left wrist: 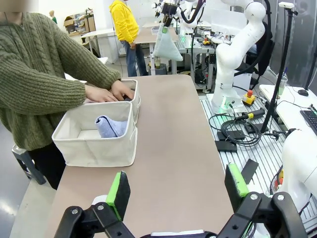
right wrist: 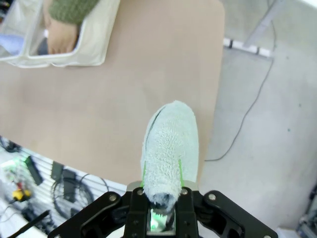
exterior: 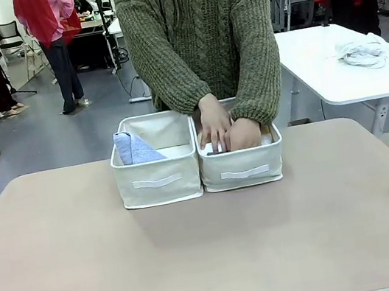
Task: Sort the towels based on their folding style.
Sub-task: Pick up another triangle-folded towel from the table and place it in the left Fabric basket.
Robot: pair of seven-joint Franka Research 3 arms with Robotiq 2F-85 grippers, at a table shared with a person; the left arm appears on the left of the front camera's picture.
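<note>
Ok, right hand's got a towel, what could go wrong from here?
1. The person's hands sit inside the right bin; carrying the pale towel there could strike them.
2. The right hand pinches only the towel's narrow end, so it might slip or unfold.

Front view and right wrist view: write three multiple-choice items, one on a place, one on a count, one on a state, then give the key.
1. The person's hands are: A. inside the front view's right bin; B. raised in the air; C. gripping a robot arm.
2. On the table the bins number: A. one; B. two; C. four.
3. On the right gripper the jaws are: A. wide open, empty; B. shut on a pale towel; C. shut on a bin's rim.
Key: 1 A, both hands reach down inside that bin. 2 B, two stand side by side. 3 B, the towel's end is clamped between them.
</note>
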